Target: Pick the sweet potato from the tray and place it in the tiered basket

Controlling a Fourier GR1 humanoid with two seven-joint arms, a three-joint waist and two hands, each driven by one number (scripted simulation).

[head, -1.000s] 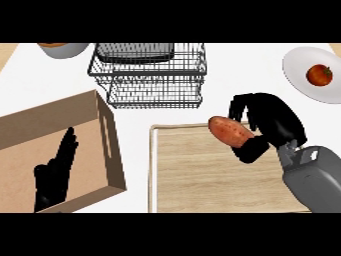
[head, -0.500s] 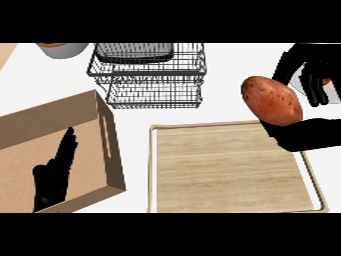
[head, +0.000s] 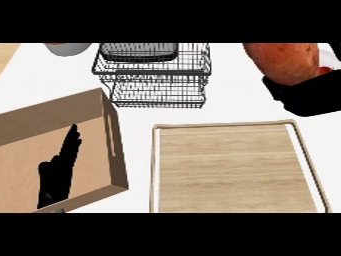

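Head view, only one there is. Right hand (head: pixel 317 92) sits at the top right, up close, big black shape w/ fingers curled around the sweet potato (head: pixel 287 62), so it's clamped on it. Potato is reddish-brown, held up off the desk (head: pixel 232 112), well clear of the tray (head: pixel 232 167) and off to the right of the tiered basket (head: pixel 154 75), not in it. Part of the potato runs out of view at the top.

Tray is light wood w/ a raised rim, lower middle, nothing on it. Basket is dark wire, two tiers, top center. Left hand (head: pixel 58 172) is lower left, fingers straight and together, pointing up, holding nothing, just resting over the wooden box (head: pixel 114 145). Pale bowl (head: pixel 69 48) peeks in at the top left, mostly cut off.
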